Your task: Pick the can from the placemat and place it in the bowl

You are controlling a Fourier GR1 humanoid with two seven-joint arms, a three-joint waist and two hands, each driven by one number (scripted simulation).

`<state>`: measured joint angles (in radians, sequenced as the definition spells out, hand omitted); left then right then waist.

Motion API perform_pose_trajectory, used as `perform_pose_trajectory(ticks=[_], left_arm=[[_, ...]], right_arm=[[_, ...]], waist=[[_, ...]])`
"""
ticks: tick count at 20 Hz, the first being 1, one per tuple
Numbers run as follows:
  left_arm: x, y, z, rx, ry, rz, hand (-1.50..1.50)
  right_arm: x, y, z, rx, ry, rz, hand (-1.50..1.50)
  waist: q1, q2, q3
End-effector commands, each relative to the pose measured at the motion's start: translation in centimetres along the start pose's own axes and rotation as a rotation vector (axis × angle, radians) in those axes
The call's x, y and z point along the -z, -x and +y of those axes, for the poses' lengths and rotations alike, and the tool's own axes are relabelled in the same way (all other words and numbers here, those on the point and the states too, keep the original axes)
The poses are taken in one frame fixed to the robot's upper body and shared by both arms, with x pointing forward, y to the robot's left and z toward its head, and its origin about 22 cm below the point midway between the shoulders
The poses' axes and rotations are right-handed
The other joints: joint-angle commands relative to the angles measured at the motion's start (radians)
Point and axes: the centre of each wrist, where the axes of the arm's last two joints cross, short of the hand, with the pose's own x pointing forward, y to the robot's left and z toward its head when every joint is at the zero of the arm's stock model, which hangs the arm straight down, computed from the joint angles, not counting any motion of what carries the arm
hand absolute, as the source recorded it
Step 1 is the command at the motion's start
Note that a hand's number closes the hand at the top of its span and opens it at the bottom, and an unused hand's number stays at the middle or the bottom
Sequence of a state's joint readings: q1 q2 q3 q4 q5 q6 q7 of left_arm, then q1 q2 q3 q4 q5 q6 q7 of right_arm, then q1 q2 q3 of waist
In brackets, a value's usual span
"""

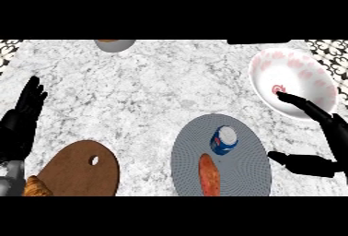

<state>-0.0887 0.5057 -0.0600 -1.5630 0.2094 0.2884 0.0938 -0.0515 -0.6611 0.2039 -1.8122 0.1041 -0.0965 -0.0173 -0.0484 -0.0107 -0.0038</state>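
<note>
Grey-white marble counter fills the frame, patterned tile strips at the upper left and upper right corners. Round grey placemat (255, 170) sits lower centre-right; on it the can (223, 139), blue and white, stands upright near the mat's upper middle, and just below it an orange-brown elongated food item (209, 175), maybe a sausage or bread stick, runs to the bottom edge. White bowl (299, 69) with pink markings sits upper right, well apart from the can. Right hand (318, 138) comes in from the right edge, spread wide, fingers straight, holding nothing: upper fingers overlap the bowl's lower rim, thumb points left at the mat's right edge, not touching the can. Left hand (24, 115) rests open at the left edge, fingers up. Brown oval cutting board (81, 170) with 1 hole at lower left, a croissant (37, 186) at its left edge. Partial grey dish (114, 44) at the top edge. Step judged: approach, pick not yet made; can on the mat, bowl without it. Next move calls for the right hand to shift left and down over the can, then curl round its body. Can is upright, and the food item close below leaves little room on that side. After that, lift and carry to the upper right, release in the bowl.
</note>
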Motion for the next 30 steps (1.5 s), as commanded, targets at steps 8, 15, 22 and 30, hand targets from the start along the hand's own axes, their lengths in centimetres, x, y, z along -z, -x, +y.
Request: perform_pose_trajectory(ticks=[8,15,22,30], left_arm=[[1.0,0.2,-1.4,-0.028,0.028,-0.013,0.0],[0.9,-0.9,-2.1,-0.017,0.068,-0.019,0.0],[1.6,0.2,-1.9,-0.022,0.066,-0.016,0.0],[1.9,-0.3,-3.6,-0.024,0.08,-0.028,0.0]], right_arm=[[-4.9,-4.2,-3.8,-0.101,0.005,0.062,-1.5],[1.0,-10.4,-6.0,-0.226,-0.08,0.122,-1.5],[5.3,-11.0,-4.7,-0.407,-0.36,0.239,-1.5],[10.2,-9.0,0.5,-0.409,-0.613,0.303,-1.5]], waist=[[0.041,0.01,0.003],[0.065,0.012,0.002],[0.074,0.015,0.001],[0.064,0.015,0.003]])
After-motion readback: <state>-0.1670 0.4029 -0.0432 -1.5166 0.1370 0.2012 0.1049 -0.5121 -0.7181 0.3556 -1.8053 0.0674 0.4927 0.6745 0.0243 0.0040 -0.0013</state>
